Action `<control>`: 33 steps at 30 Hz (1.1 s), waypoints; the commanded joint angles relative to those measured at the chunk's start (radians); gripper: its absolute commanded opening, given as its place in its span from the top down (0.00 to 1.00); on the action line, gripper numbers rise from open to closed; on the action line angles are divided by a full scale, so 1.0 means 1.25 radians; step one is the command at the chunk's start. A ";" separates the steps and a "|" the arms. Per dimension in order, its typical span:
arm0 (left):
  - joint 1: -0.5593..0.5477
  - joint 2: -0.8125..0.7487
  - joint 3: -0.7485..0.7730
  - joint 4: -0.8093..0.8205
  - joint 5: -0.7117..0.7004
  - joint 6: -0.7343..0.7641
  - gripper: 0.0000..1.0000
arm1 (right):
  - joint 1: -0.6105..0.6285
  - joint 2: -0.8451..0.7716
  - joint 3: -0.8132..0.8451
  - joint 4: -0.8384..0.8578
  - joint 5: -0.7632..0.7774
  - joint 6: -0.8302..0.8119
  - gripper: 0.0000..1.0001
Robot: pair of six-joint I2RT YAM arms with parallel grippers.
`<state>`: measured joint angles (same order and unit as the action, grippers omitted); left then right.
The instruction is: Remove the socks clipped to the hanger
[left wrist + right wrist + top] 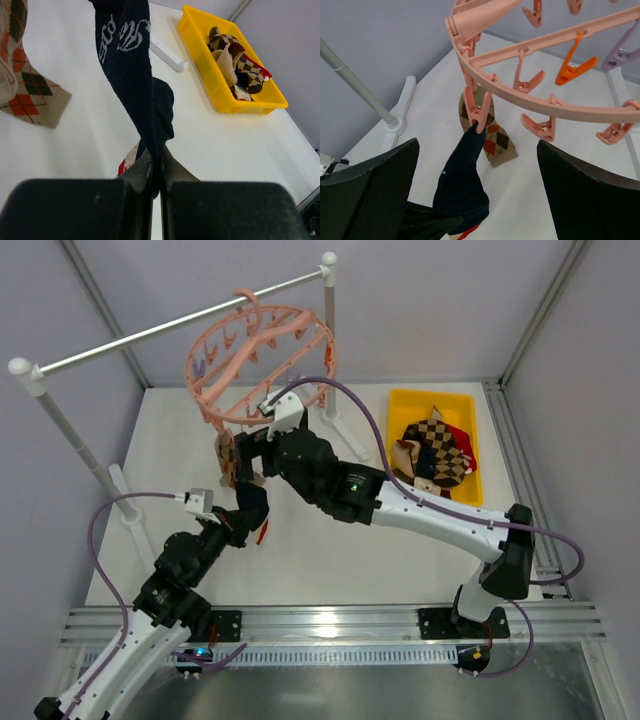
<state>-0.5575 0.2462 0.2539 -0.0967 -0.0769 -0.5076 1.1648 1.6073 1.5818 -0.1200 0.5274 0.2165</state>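
The salmon-pink hanger [260,345] hangs from the rail, and its ring [545,102] with several dangling clips fills the top of the right wrist view. A navy sock [462,180] with white lettering [132,70] hangs from one pink clip [477,112]. My left gripper [160,167] is shut on its lower end, low and in front of the hanger [250,518]. A tan argyle sock [492,142] hangs on a clip just behind it [25,85]. My right gripper [477,195] is open, its fingers [370,195] still short of the navy sock and its clip [243,455].
A yellow bin [400,405] at the back right holds several argyle socks [235,62]. The grey rail [170,325] on white posts [65,430] crosses the back left. A white post foot [402,107] lies left of the hanger. Purple cables loop off both arms.
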 commanded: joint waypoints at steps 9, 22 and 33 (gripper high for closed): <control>-0.010 -0.008 0.004 0.010 0.054 0.013 1.00 | 0.025 0.162 0.246 -0.105 0.009 -0.049 0.01; -0.015 -0.024 -0.002 0.023 0.099 0.010 1.00 | 0.025 0.303 0.389 -0.146 0.139 -0.097 0.03; -0.015 -0.026 -0.003 0.030 0.113 0.008 1.00 | 0.024 0.349 0.422 -0.129 0.189 -0.122 0.88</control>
<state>-0.5739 0.2241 0.2535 -0.0944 0.0322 -0.5083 1.1946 2.0377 2.0590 -0.3096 0.7300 0.0784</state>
